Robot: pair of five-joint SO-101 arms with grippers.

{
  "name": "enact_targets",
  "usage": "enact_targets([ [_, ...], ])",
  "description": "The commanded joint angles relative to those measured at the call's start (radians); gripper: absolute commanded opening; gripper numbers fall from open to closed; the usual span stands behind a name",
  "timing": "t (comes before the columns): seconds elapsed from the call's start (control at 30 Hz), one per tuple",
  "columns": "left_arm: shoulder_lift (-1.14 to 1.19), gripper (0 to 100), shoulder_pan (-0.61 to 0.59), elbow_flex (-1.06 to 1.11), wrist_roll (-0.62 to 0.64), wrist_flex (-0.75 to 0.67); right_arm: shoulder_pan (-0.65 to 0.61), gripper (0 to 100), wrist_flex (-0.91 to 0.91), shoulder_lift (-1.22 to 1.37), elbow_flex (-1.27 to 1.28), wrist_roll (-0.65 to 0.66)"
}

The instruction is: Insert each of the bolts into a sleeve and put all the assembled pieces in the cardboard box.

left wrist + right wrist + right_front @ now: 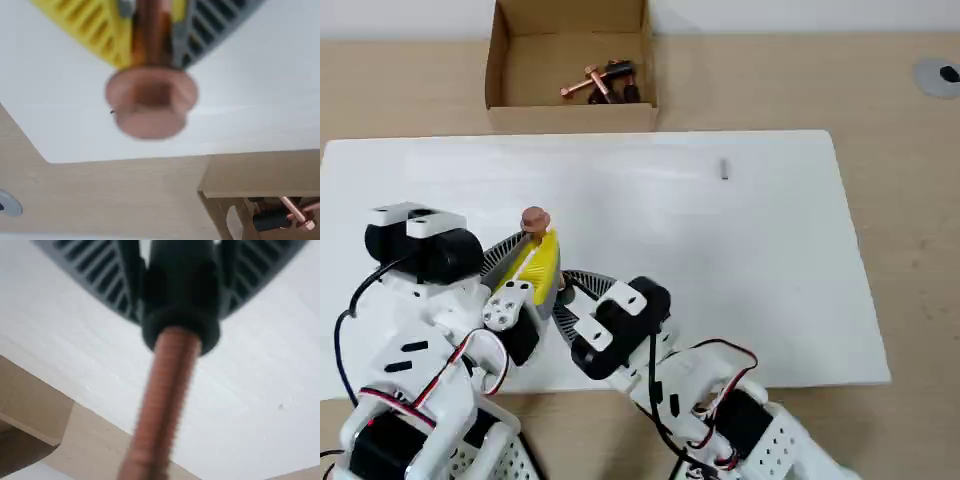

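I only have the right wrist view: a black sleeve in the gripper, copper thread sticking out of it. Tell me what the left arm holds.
Observer: The left gripper is shut on a copper bolt, flanged head sticking out beyond it.
Operator: Now report the box.
Observer: The cardboard box stands beyond the white mat's far edge, with copper and black pieces inside.
Operator: Give me the arms' spacing.
Observer: From above, the right gripper with your black sleeve is close beside the left, both over the mat's near part.
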Motion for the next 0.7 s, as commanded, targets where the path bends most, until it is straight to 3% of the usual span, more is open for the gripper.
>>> enact_targets([
  [0.0,-0.007,1,-0.017,0.025,-0.009,-0.029,0.022,0.9,0.003,-0.071,-0.081,-0.011],
  [0.4,-0.007,1,-0.017,0.094,-0.058,-0.031,0.024,0.9,0.003,-0.044,-0.119,-0.038],
  [0.67,-0.116,1,-0.017,0.049,-0.120,0.032,0.093,0.9,0.002,0.208,-0.289,-0.192],
])
